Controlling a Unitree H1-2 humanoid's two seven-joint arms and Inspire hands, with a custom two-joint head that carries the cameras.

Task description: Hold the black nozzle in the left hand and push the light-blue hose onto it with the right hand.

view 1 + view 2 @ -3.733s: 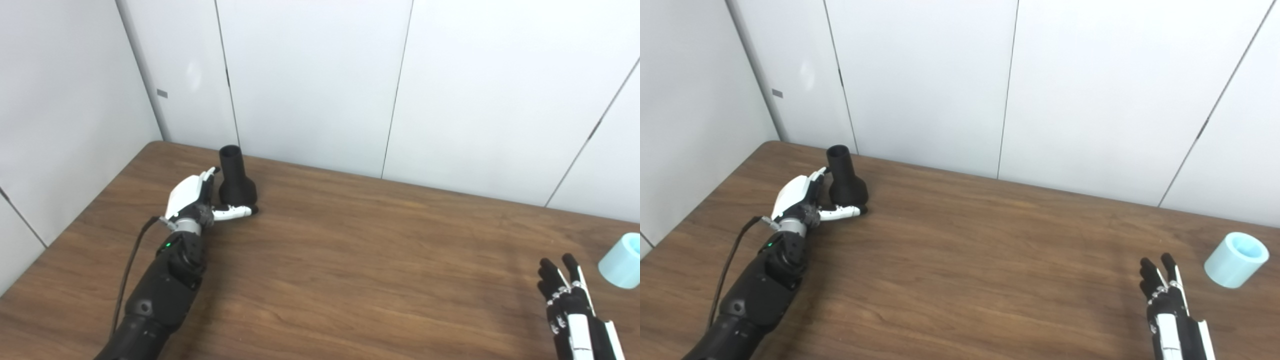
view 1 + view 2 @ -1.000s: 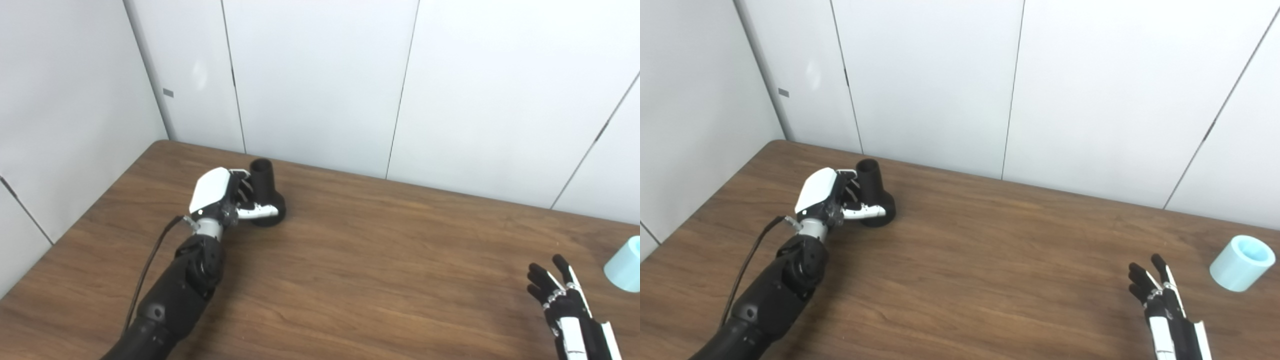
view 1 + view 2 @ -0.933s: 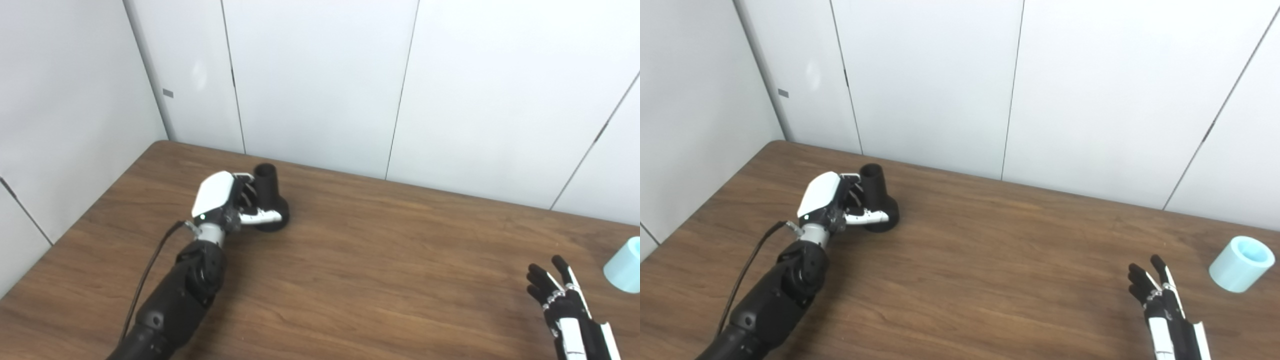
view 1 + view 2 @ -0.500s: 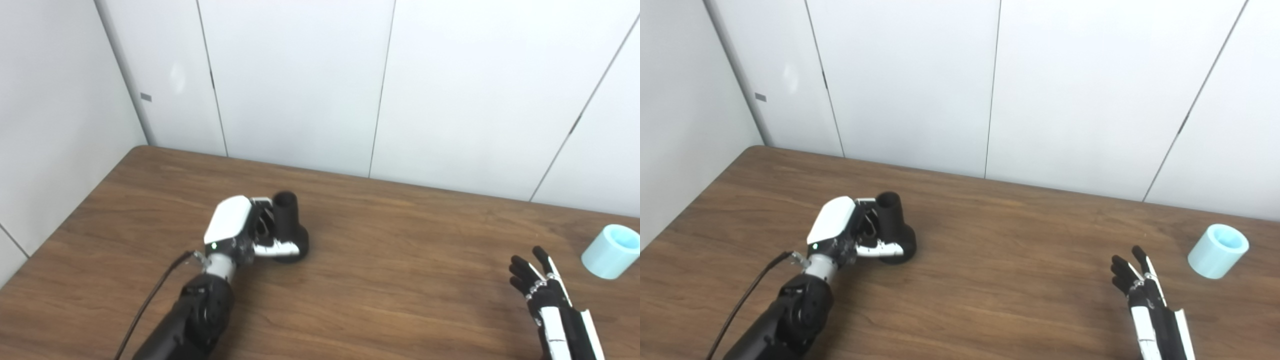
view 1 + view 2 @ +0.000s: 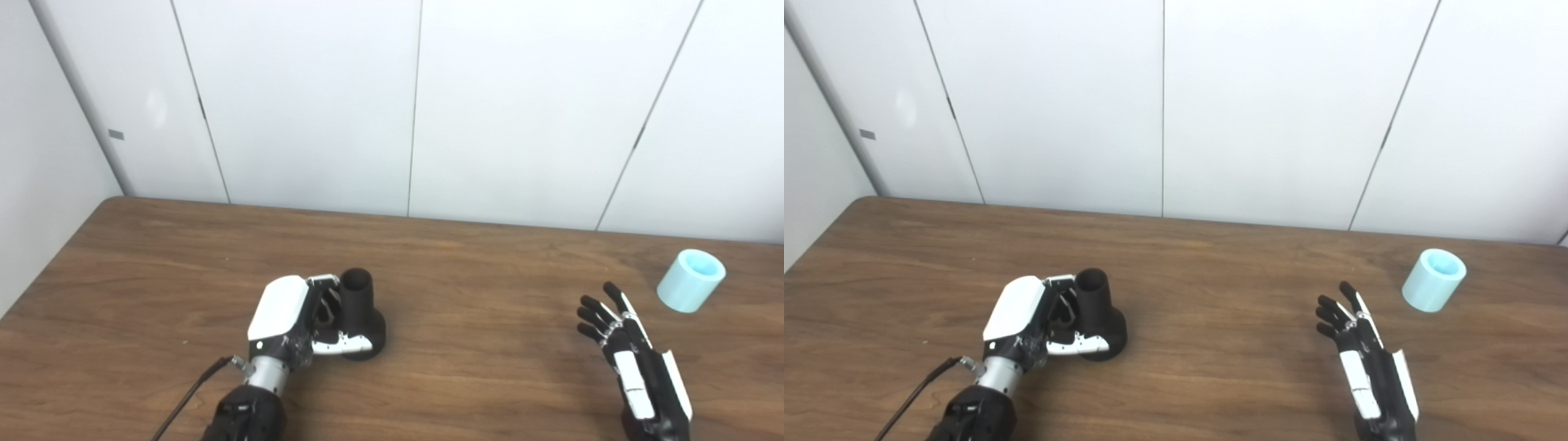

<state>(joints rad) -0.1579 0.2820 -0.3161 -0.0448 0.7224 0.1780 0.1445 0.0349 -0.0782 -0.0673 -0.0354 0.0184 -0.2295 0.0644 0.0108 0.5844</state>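
The black nozzle [image 5: 360, 312] stands upright, narrow end up, in the middle-left of the wooden table [image 5: 478, 288]. My left hand [image 5: 294, 318] is shut on it, fingers curled behind the neck and the thumb across the wide base. The light-blue hose piece [image 5: 690, 280], a short open tube, sits at the far right of the table. Well short of it, to its lower left, my right hand [image 5: 618, 334] is open with fingers spread and holds nothing.
White wall panels [image 5: 404, 104] rise right behind the table's far edge, and a side wall stands at the left. A black cable [image 5: 190, 398] trails from my left forearm.
My left hand closed around the nozzle and brought it from the far-left corner toward the table's middle. The camera panned right. My right hand moved up a little, still open.
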